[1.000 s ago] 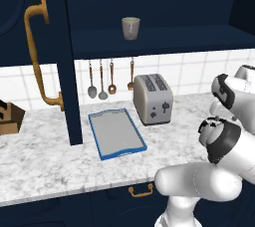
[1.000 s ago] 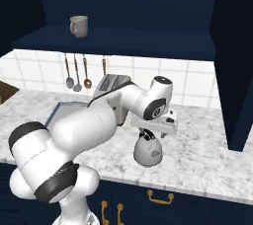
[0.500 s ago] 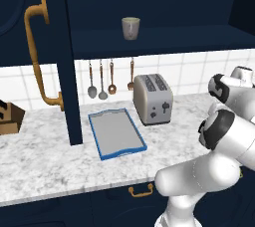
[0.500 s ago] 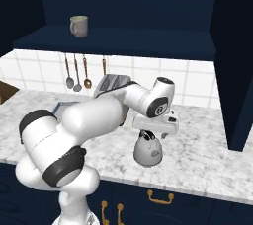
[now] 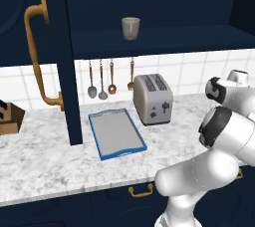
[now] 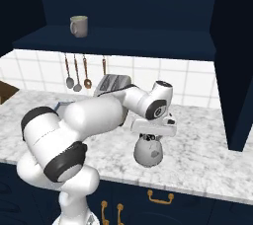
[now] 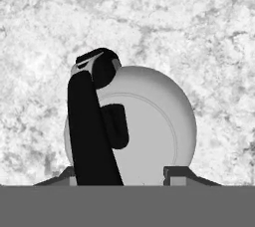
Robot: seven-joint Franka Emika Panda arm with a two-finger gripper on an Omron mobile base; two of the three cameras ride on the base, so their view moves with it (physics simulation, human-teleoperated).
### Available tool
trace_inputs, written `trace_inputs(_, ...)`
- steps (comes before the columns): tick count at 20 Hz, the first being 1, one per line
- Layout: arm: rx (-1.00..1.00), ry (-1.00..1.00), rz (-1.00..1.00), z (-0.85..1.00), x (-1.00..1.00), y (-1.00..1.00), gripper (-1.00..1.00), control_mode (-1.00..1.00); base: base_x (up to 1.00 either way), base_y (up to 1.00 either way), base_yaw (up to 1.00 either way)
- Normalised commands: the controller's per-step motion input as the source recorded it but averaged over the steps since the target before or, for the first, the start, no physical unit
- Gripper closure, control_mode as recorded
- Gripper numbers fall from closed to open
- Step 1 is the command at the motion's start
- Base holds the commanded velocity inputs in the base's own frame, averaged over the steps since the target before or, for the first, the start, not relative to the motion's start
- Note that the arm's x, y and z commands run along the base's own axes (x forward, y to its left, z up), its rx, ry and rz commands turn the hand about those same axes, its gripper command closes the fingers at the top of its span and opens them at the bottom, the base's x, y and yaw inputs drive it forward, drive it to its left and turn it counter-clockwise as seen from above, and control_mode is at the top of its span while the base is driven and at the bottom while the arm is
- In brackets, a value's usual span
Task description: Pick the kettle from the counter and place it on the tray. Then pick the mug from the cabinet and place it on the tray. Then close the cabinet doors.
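The pale dome-shaped kettle [image 6: 148,154] stands upright on the marble counter [image 6: 207,155], right of the toaster. My gripper [image 6: 150,138] hangs straight down onto its top. In the hand view the kettle [image 7: 149,121] lies right below, its black handle [image 7: 92,126] running between my fingertips [image 7: 175,173]. One tip is against the handle and the other stands a little off it, so the jaws are open around the handle. The blue-rimmed grey tray [image 5: 119,152] lies bare on the counter left of the toaster. The mug [image 5: 131,28] sits on the cabinet shelf [image 5: 164,39].
A silver toaster [image 5: 153,99] stands between tray and kettle. The open navy cabinet door [image 5: 67,71] with its brass handle [image 5: 39,56] hangs over the counter just left of the tray. Utensils [image 5: 102,79] hang on the tiled wall. A wooden block [image 5: 10,117] sits far left.
The hand has sunk slightly onto the kettle's top and the arm's elbow has swung. The kettle, tray and mug have not moved.
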Motion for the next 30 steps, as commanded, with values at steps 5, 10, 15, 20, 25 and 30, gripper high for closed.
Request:
trace_inputs(5,0.00,-0.09,0.01,0.04,-0.46,0.23,1.00,-1.00,0.00,0.00,0.00)
trace_inputs(10,0.00,-0.16,0.05,0.37,-0.37,0.76,1.00,-1.00,0.00,0.00,0.00)
trace_inputs(15,0.00,-0.08,0.06,0.36,-0.08,1.00,1.00,-1.00,0.00,0.00,0.00)
trace_inputs(20,0.00,-0.05,0.05,0.27,0.00,1.00,1.00,-1.00,0.00,0.00,0.00)
trace_inputs(25,0.00,-0.08,0.09,0.17,0.00,0.98,1.00,-1.00,0.00,0.00,0.00)
trace_inputs(30,0.00,-0.05,0.09,0.11,0.01,1.00,1.00,-1.00,0.00,0.00,0.00)
